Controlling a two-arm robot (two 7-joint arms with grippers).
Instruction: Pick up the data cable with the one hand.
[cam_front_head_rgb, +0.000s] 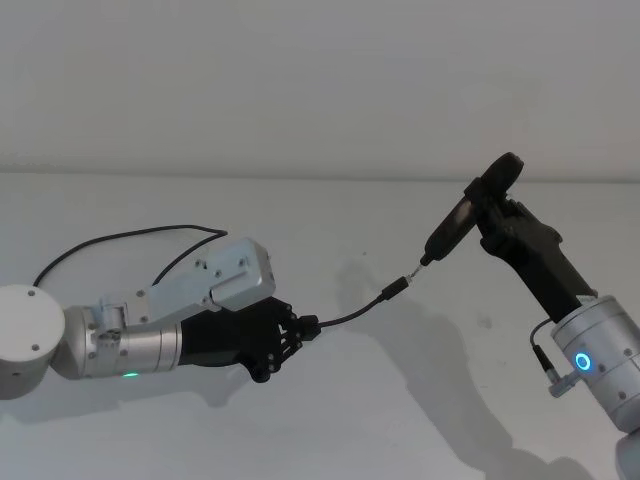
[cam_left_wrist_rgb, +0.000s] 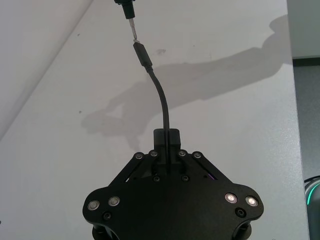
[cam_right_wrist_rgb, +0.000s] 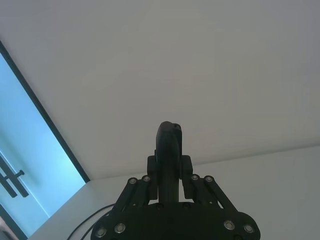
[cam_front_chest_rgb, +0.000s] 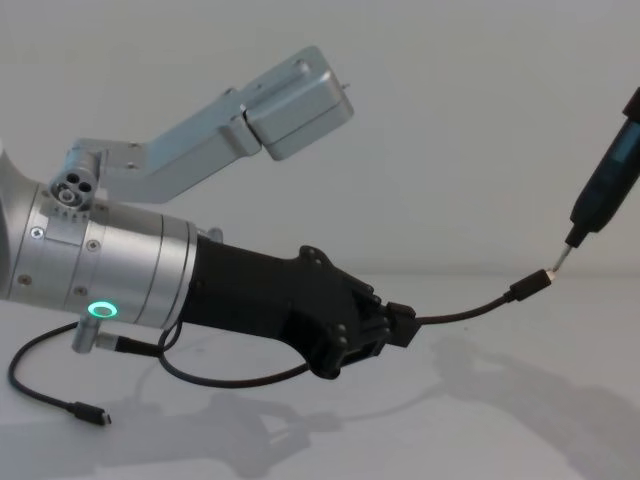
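Black cord: the cable (cam_front_head_rgb: 350, 316) is pinched in the left gripper (cam_front_head_rgb: 300, 330), short of its plug; the free end arches up and right, off the table (cam_front_head_rgb: 420, 420).
Plug: its silver tip (cam_front_chest_rgb: 551, 272) touches or nearly touches the metal point of the pen tool (cam_front_head_rgb: 452, 230); which of the two cannot be told.
Left gripper: low at the near left, fingers (cam_left_wrist_rgb: 165, 137) closed on the cable, cord running straight out between them in the left wrist view.
Right gripper: at the right, raised, clamped round the pen tool (cam_right_wrist_rgb: 167, 150), which slants down and left toward the plug.
Slack: the rest of the cable loops back along the table at the far left (cam_front_head_rgb: 120, 240).
Stage: the pick-up looks done; the cable is held in the air.
Doing it well: keep the clamp firm and the wrist level, since the cord is thin and could slide or twist between flat pads.
Watch: a sideways tug from the trailing loop could swing the plug off line.
Care: any move should be slow, so the springy arch does not whip.
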